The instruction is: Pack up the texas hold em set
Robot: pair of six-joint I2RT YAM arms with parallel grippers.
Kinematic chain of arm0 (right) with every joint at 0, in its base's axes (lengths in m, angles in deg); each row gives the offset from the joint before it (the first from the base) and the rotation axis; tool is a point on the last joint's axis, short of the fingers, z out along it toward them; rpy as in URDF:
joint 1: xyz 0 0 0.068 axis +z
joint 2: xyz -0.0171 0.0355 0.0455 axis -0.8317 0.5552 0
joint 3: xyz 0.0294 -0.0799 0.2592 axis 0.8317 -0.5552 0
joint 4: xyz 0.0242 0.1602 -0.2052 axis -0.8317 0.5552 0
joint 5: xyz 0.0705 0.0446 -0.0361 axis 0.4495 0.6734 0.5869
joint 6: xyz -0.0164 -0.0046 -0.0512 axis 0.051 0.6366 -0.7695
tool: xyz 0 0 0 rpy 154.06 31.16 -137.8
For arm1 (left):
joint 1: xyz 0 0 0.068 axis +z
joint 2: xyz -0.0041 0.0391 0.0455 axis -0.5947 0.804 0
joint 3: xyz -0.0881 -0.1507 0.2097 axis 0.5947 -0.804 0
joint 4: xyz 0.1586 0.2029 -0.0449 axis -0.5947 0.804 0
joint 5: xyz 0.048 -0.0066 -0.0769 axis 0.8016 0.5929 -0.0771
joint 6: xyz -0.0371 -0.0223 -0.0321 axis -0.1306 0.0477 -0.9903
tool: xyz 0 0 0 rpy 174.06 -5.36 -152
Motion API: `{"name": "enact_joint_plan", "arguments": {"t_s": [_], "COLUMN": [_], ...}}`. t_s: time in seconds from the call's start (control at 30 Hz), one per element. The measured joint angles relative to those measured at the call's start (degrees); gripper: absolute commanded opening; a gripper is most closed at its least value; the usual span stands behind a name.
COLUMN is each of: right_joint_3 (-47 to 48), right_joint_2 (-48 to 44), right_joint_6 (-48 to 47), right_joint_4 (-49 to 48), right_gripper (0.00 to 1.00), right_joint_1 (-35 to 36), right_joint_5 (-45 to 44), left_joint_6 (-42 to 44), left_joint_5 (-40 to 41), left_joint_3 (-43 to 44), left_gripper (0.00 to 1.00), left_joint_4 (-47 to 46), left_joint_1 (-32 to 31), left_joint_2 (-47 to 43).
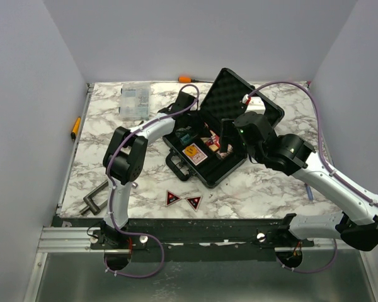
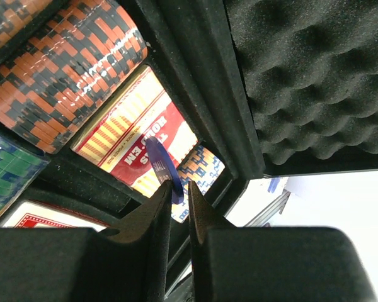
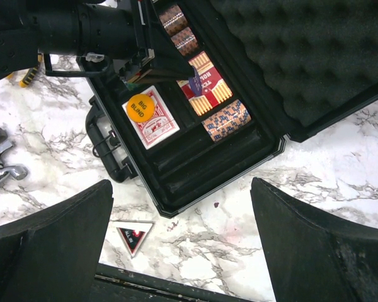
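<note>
Now | left hand [image 2: 179,194] pinching one blue round chip [image 2: 160,161] | right hand [image 3: 181,184] spread | two red-black triangles [image 1: 172,199] on marble worktop [image 1: 271,189]

briefcase [image 1: 230,94] mid-table [image 1: 271,182] | triangles [image 1: 193,202] before it | organiser box [image 1: 134,99] behind-left

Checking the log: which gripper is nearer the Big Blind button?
Left. Left gripper, holding a blue chip, is in the case beside the button; right gripper hovers open above the case.
</note>
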Motion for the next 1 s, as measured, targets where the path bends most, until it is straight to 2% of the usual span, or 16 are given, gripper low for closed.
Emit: {"name": "enact_joint_plan", "arguments": {"t_s": [0.13,0.33,0.43,0.7,0.93,1.0], "right_joint_3": [0.00,0.00,0.00,0.00,0.00,0.00], "right_joint_2": [0.02,0.02,0.02,0.02,0.02,0.02], "right_joint_6": [-0.02,-0.02,-0.02,-0.02,-0.02,-0.02], "right_joint_4": [0.00,0.00,0.00,0.00,0.00,0.00], "right_gripper": [0.93,0.93,0.93,0.93,0.93,0.93], "right_joint_1": [0.00,0.00,0.00,0.00,0.00,0.00], "right_joint_5": [0.00,0.00,0.00,0.00,0.00,0.00], "left_joint_6": [-0.42,-1.05,-1.20,-1.22,-1.22,-1.31], "left_joint_5": [-0.59,-0.98,-1.03,-1.03,-1.03,-1.03], "left_joint_3": [0.00,-0.07,-0.24,-1.73,-3.63,-3.72], "left_gripper": [0.16,0.26,0.28,0.21,0.22,0.25], "left_joint_4": [-0.92,-1.36,-1.75,-2.64,-2.89,-2.95], "left_joint_1": [0.11,0.28,0.37,0.48,0.74,0.74], "left_joint_2": [0.42,1.40,1.42,1.40,1.40,1.40]}}
